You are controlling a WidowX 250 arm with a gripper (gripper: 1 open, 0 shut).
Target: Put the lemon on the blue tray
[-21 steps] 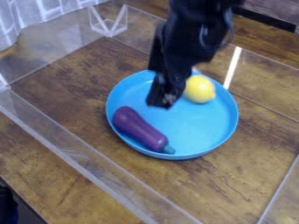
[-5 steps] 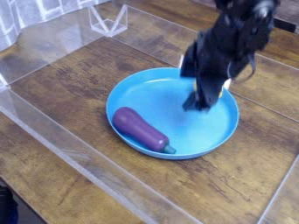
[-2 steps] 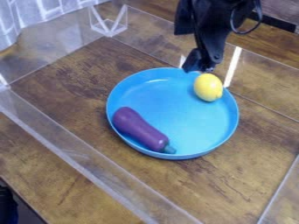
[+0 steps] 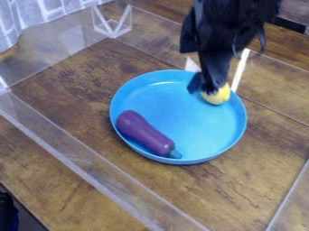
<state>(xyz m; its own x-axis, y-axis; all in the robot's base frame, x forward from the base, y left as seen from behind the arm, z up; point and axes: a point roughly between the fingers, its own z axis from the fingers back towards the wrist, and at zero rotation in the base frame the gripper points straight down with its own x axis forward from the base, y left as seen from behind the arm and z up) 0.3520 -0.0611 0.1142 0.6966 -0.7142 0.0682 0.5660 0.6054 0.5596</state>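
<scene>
Lemon (image 4: 221,96) lies at the far right rim of the blue tray (image 4: 179,117), as the view shows it, and partly behind the gripper (image 4: 207,91). It appears to rest inside that rim, though the contact beneath it is hidden. Fingers are spread, with nothing seen pinched between them; whether one touches the lemon cannot be told. Eggplant (image 4: 146,133) lies inside the tray, at its near left side, well apart from the lemon.

Handling assessment: the fruit is probably light, fairly firm and not fragile, with slight give if it is a soft toy. Its smooth, rounded skin may slip or roll under an off-centre touch. If a grip is required, the recommended hold is across the middle, one finger on each flank, with moderate and even pressure; the tapered ends are poor gripping points. Placement looks satisfied, subject to the hidden contact. Principal risk is a finger nudging the fruit outward over the tray's rim, so a straight lift clear is advised
</scene>
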